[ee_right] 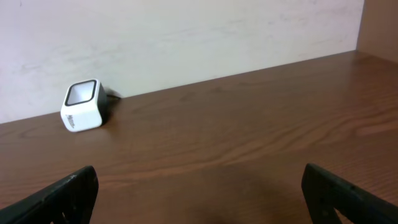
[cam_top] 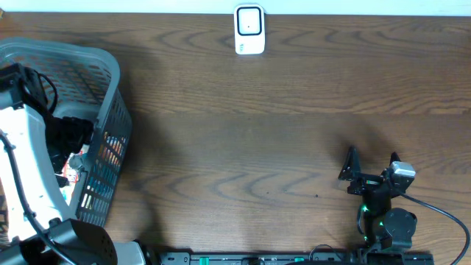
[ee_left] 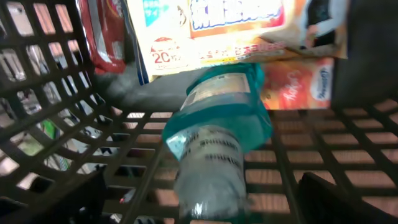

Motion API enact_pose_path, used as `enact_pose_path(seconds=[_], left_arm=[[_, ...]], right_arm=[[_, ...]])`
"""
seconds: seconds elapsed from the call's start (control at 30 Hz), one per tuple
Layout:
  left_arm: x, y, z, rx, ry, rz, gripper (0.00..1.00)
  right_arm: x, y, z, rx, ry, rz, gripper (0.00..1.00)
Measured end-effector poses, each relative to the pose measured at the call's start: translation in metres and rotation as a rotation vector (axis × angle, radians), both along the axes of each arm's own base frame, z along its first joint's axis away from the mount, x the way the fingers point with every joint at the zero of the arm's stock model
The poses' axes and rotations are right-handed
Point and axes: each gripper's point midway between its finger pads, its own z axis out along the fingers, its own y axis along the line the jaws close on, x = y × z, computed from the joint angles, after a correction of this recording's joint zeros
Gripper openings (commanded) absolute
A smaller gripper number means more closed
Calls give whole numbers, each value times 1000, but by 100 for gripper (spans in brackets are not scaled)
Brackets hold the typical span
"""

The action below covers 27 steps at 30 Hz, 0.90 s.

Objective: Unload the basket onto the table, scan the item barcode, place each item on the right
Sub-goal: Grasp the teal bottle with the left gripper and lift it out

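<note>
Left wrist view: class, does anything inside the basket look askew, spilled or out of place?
The teal bottle appears to stand upright, beside the grid wall of the basket, in front of the printed packets. There is no clear oddity. Nothing looks spilled or damaged.

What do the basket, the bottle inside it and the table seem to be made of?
Basket: probably moulded plastic, matt grey, with lattice walls. Bottle: apparently clear plastic under a glossy teal film label. Table: wood or wood-look laminate, brown grain showing.
</note>
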Motion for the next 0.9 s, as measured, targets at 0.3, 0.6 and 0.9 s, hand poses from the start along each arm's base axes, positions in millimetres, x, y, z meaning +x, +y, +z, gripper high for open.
enact_pose_path(seconds=[0.3, 0.6, 0.9], left_arm=[[-6, -4, -41, -10, 42, 120, 98], [2, 2, -65, 25, -13, 151, 94], [5, 3, -64, 32, -46, 169, 50]], right_arm=[[0, 0, 0, 0, 0, 0, 99], [0, 0, 0, 0, 0, 0, 99], [0, 0, 0, 0, 0, 0, 99]])
